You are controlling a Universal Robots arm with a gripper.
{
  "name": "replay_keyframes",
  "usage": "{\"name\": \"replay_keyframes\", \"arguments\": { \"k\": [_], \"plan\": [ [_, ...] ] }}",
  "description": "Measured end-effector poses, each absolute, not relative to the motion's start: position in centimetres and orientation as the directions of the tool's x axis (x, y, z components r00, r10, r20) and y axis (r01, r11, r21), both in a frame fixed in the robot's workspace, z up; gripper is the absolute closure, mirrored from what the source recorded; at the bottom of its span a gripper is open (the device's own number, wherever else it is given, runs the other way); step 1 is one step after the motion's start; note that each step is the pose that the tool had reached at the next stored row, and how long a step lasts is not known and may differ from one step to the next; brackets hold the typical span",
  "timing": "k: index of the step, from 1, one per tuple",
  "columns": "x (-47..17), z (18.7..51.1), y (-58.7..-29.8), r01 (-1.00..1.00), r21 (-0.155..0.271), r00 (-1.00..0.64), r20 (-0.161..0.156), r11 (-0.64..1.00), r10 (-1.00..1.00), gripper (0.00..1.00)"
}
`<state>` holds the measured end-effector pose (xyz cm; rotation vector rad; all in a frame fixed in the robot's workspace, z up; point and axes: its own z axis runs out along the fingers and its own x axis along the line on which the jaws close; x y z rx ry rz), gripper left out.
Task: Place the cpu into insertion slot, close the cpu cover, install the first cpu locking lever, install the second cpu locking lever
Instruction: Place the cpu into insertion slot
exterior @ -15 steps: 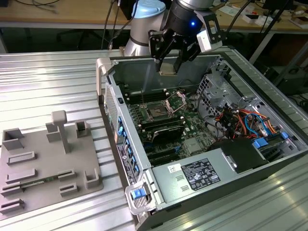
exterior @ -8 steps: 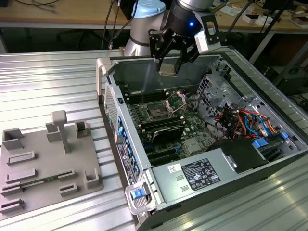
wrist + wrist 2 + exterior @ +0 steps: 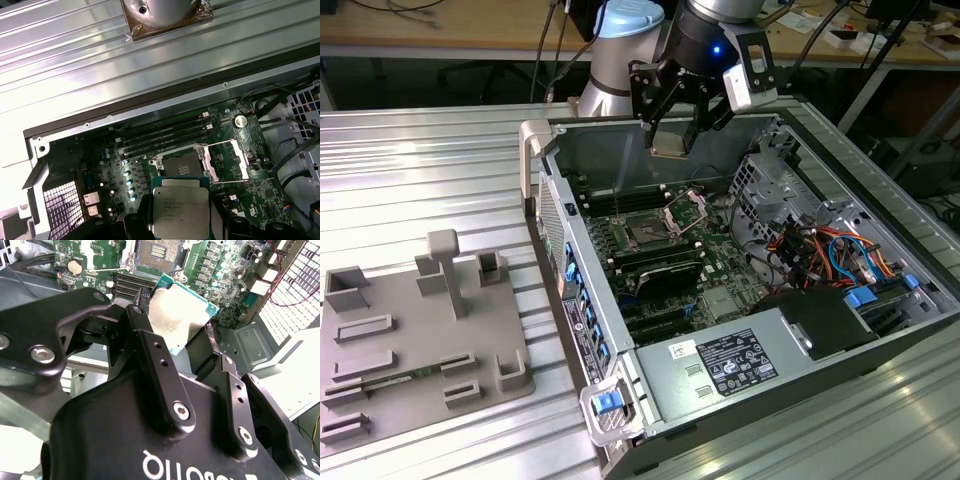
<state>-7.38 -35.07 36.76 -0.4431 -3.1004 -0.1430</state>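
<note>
Transport step, judging by the height: grips the cpu [image 3: 669, 146] by two opposite edges in the gripper [image 3: 672, 138], with the fingers [image 3: 150, 347] clamped on it and on nothing else. Hangs in the air inside the computer case [image 3: 610, 160], close to the case wall nearest the arm's base, well above the motherboard [image 3: 725, 275] and not yet over the insertion slot [image 3: 645, 232]. To do this well: square up directly over the slot before any descent, match the chip's edges to the slot's frame, come down level and slowly, and release only once seated flat, without pressing, for fear of bending the contacts underneath. Mind the cpu cover [image 3: 686, 207], swung open and standing up along the slot's edge toward the exterior view's right; stay clear of it on the way down. Lies roughly flat, metal top turned up toward the wrist in both wrist views, underside facing the board. Being square, has no real long axis; sits near enough edge-parallel to the slot's frame in the first wrist view, so probably needs little turning, only a careful check of the corner marks, too small to tell here.
</note>
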Motion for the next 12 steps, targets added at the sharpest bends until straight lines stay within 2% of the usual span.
{"name": "replay_keyframes", "arguments": {
  "k": [12],
  "plan": [
    [-7.39,36.75,-35.07,0.292,0.089,-0.956,0.019,0.952,0.291,0.45]
  ]
}}
